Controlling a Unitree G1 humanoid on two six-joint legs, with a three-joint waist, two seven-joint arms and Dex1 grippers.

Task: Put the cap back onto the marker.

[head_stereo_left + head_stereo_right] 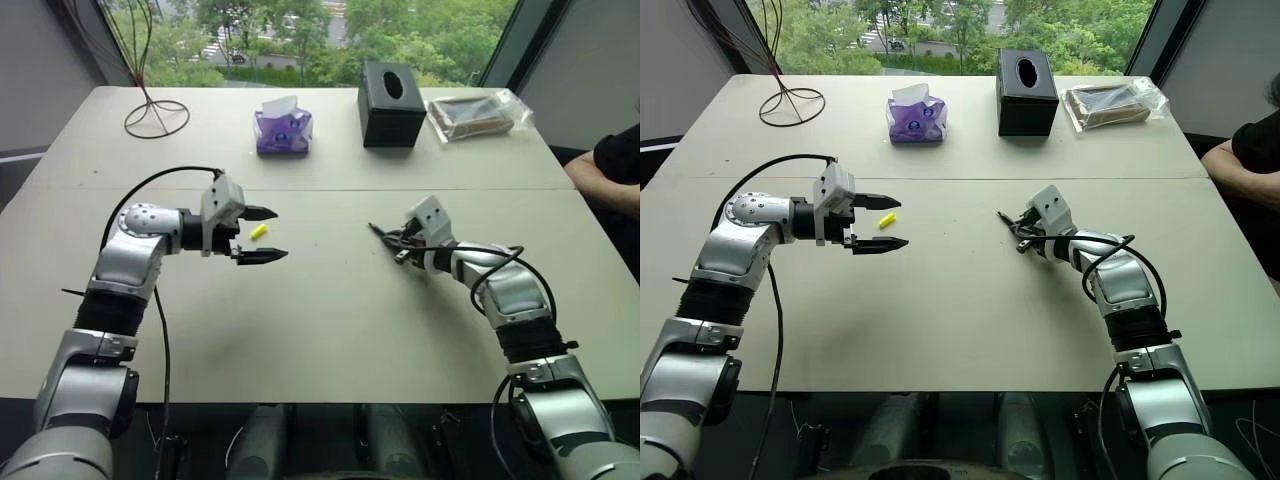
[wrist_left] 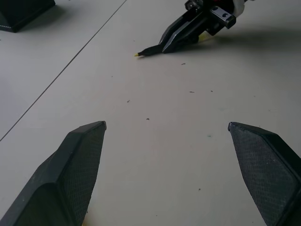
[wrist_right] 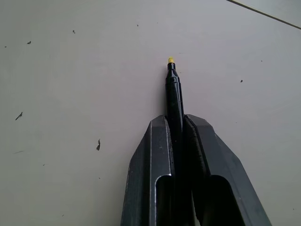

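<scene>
Yellow cap (image 1: 258, 231) lies mid-left between our left gripper's (image 1: 262, 235) spread fingers, while our right gripper (image 3: 178, 123) clamps the marker (image 3: 174, 94) amid open mid-table (image 1: 330, 330).

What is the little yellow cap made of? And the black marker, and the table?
The cap looks like smooth bright plastic, judging by its solid, even color. The marker seems to be hard black plastic with a slight sheen; its yellow tip is probably felt, though that's hard to tell. The table has a matte pale top, likely laminate, showing small specks.
</scene>
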